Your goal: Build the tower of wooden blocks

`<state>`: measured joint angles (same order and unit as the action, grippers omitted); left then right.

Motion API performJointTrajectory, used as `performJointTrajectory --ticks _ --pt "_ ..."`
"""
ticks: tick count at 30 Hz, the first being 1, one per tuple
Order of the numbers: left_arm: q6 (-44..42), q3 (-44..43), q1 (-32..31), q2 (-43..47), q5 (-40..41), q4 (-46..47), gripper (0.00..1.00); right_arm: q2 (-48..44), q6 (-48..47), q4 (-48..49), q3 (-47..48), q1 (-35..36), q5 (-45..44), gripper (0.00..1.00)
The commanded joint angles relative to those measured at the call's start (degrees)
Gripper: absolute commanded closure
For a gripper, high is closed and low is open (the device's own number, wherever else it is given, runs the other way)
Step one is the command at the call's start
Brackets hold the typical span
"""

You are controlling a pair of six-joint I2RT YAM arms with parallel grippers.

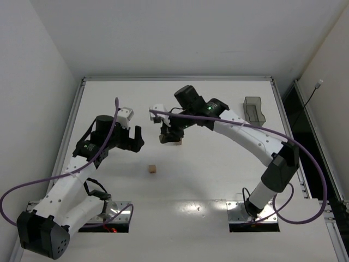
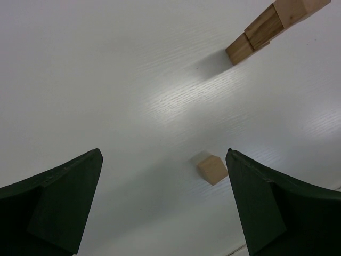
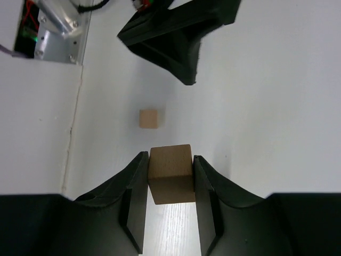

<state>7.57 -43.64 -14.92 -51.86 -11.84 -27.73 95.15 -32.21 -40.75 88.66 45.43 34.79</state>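
My right gripper is shut on a light-brown wood block, its fingers pressed to both sides. In the top view this gripper sits over the tower at mid-table. The left wrist view shows the tower as a one-cube-wide column of three cubes, its top cut off by the frame edge. A loose wood block lies on the table nearer the bases; it also shows in the left wrist view and the right wrist view. My left gripper is open and empty, left of the tower.
A dark grey translucent plastic box stands at the far right of the white table. The left gripper's dark fingers show at the top of the right wrist view, beyond the loose block. Metal rails edge the table.
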Motion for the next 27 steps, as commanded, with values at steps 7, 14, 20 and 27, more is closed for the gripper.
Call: performJointTrajectory --ticks 7,14,20,27 --pt "1.9 0.5 0.7 1.8 -1.2 2.3 0.00 -0.1 16.1 5.9 6.2 -8.3 7.8 1.00" --pt "3.1 -0.2 1.8 -0.1 -3.0 3.4 0.00 -2.3 33.7 24.0 -1.2 -22.0 19.0 1.00" --pt "3.1 0.3 2.3 -1.8 -4.2 4.0 0.00 -3.7 39.2 32.3 -8.0 -26.8 18.3 1.00" --pt "3.1 -0.2 2.3 -3.2 -4.8 4.0 0.00 -0.5 31.0 16.3 1.8 -28.6 14.2 1.00"
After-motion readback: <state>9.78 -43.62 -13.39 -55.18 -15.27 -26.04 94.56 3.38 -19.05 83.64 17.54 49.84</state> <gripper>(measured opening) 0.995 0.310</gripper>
